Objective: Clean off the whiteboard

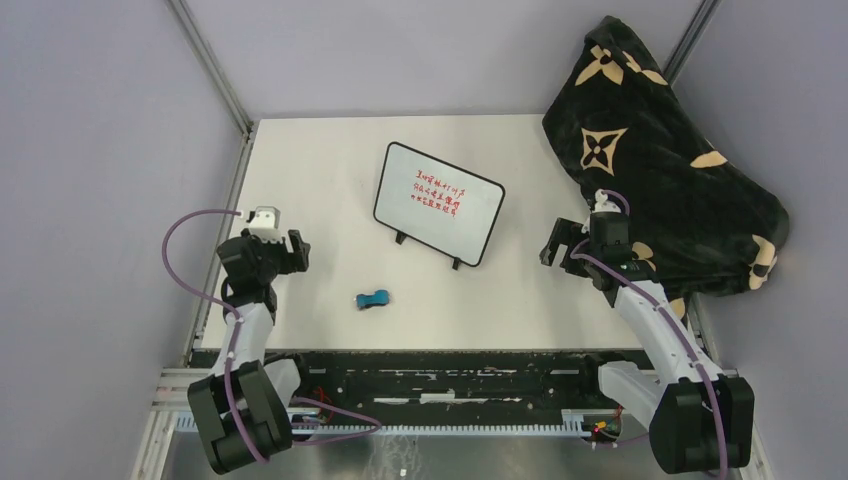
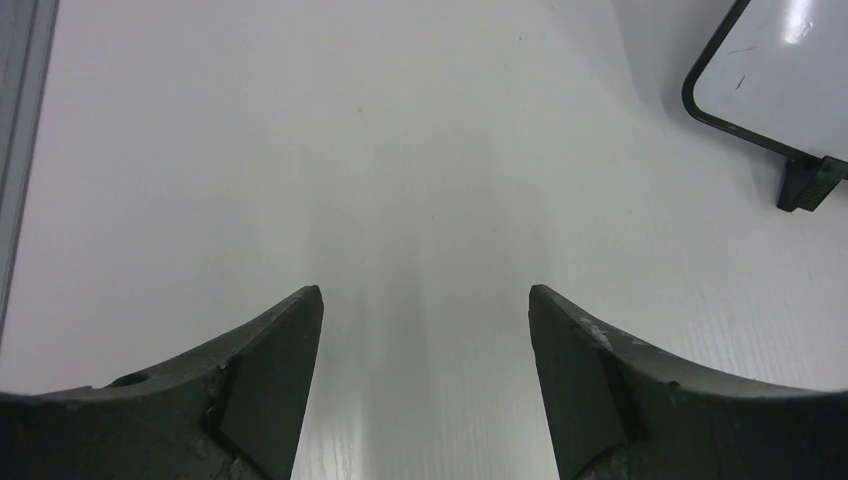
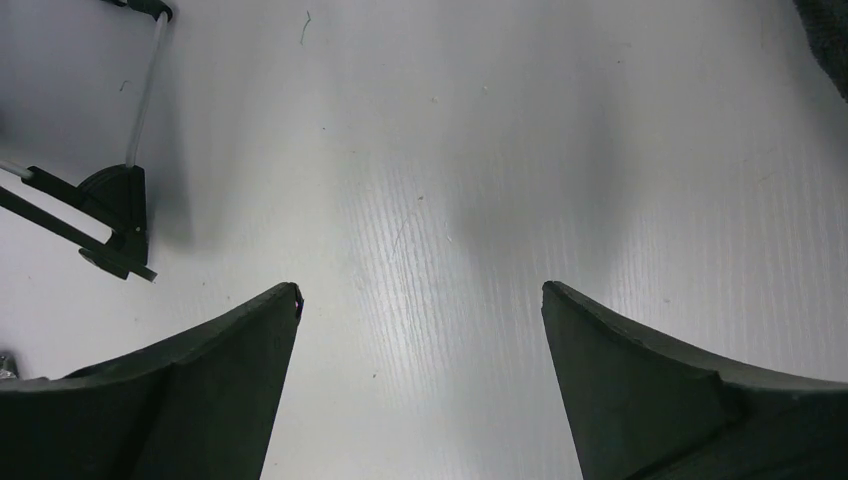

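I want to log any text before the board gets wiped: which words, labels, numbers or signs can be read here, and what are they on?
Small rectangular white board with thin black frame: a few rows of red handwriting, too small and blurred to read.
Black plush blanket with tan flower motifs: pattern only, no legible letters.
Small blue object: no label can be made out.
Wrist views: no text.

The whiteboard (image 1: pixel 438 203) stands near the middle of the table (image 1: pixel 320 180), a little toward the far side. A small object (image 1: pixel 373 299) lies in front of it, to the left and apart. A blanket (image 1: pixel 660 170) lies over the far right corner. The left gripper (image 1: pixel 297 251) is left of the whiteboard. The right gripper (image 1: pixel 556 246) is between whiteboard and blanket.
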Tool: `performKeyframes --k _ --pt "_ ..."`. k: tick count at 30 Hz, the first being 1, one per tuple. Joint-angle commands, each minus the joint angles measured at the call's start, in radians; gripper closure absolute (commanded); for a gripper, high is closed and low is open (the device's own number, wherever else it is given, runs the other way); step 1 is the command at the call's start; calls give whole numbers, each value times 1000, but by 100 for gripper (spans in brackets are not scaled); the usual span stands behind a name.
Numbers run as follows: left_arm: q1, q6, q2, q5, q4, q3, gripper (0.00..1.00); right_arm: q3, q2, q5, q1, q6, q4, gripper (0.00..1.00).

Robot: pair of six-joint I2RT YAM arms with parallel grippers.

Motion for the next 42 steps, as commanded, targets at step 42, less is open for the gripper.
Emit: performKeyframes --k 42 --pt "-49 667 3 487 -870 406 30 46 -66 -228 5 72 118 20"
